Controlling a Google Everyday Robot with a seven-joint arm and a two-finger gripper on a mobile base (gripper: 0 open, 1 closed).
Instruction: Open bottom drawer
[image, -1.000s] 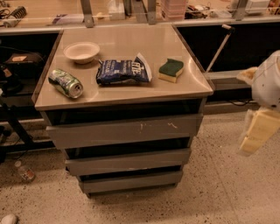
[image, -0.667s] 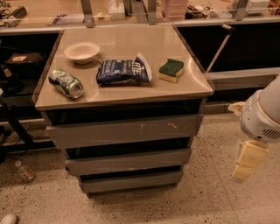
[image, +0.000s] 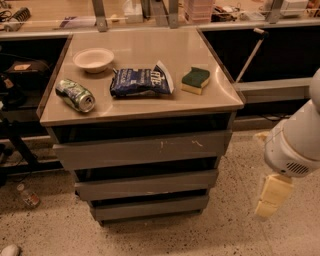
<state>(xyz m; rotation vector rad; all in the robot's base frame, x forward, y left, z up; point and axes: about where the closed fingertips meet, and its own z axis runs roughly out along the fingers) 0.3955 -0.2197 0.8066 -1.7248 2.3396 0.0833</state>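
Off to the left of the pincer (image: 269, 200), well apart from it, sits the desk (image: 220, 100) with its stack of three grey drawers. The bottom drawer (image: 150, 207) is the narrowest and lowest one, roughly level with the pincer, and it looks shut or near enough.

My guess is it's stiff sheet metal on slides, so not fragile, and light if there's nothing in it. The flat slanted front has no handle and is probably slick. I'd take hold at the top lip, where there's a dark gap under the middle drawer (image: 147, 184), then hook behind it and pull straight out.

The arm (image: 295, 145) comes in from the right edge with its fat white wrist over the floor. The pincer hangs down from it, pointing at the floor rather than the drawer. It's wide open. I reckon it needs to turn toward the drawer front first.
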